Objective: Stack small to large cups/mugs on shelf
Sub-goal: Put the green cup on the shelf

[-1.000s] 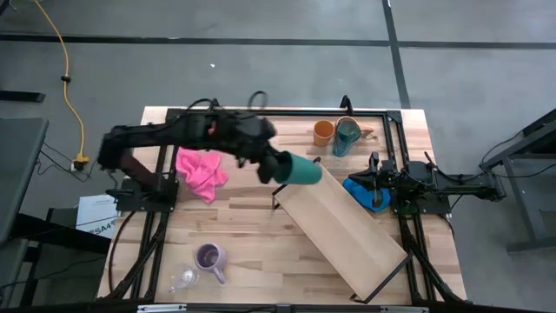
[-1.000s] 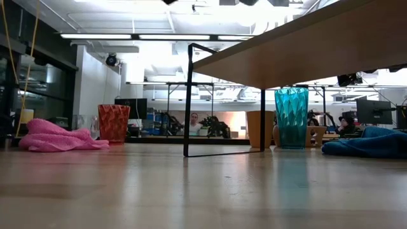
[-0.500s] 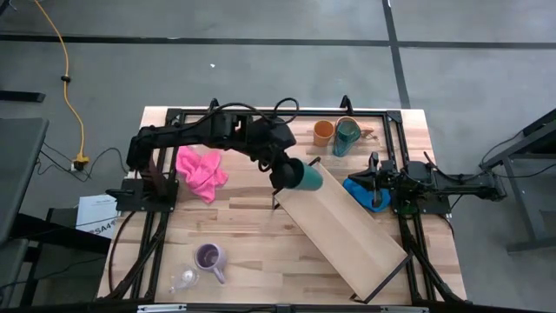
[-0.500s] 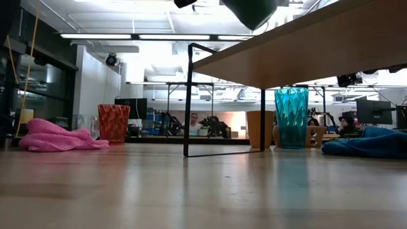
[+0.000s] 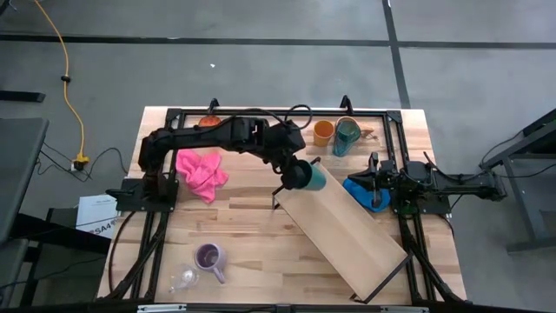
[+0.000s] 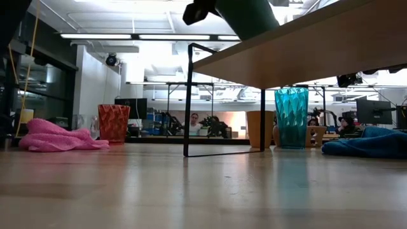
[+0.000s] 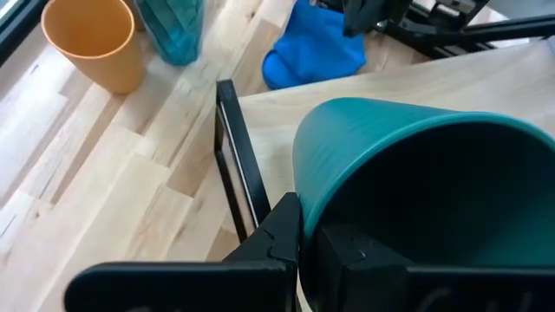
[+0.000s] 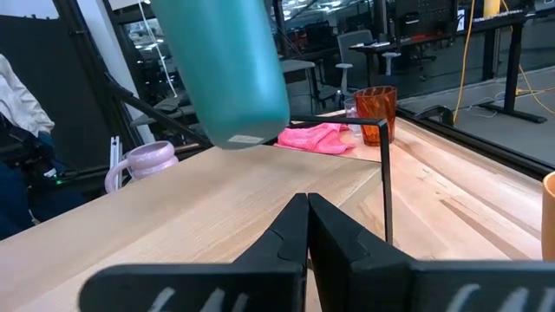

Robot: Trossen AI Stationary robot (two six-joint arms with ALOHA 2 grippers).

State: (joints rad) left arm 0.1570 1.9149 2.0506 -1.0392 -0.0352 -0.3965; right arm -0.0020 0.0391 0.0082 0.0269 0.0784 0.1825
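Left fingers (image 7: pixel 299 247) pinched on the rim of the teal cup (image 5: pixel 308 175): one finger outside the wall, one inside. Cup held over the far end of the shelf (image 5: pixel 343 230); whether its base touches the board, I cannot tell. In the low view only the cup's dark lower part shows, cut off at the frame's top, above the shelf's black frame.

Right fingers (image 8: pixel 307 227) pressed together, nothing between them; that arm sits at the bench's right edge, over the blue cloth (image 5: pixel 360 189), which it partly covers.

Shelf lies diagonally across the bench (image 5: pixel 252 222), from the middle toward the near right corner.

Around:
- Orange cup (image 5: pixel 323 132) and tall teal tumbler (image 5: pixel 347 136) stand side by side at the far edge, just beyond the held cup.
- Red-orange glass (image 5: pixel 208 123) at the far edge, mostly hidden behind my left arm.
- Pink cloth (image 5: pixel 201 171) left of centre, near the left arm.
- Purple mug (image 5: pixel 209 258) near left; clear glass (image 5: pixel 183 278) just beside it, hard to make out.

A person shows far back in the room in the low view.
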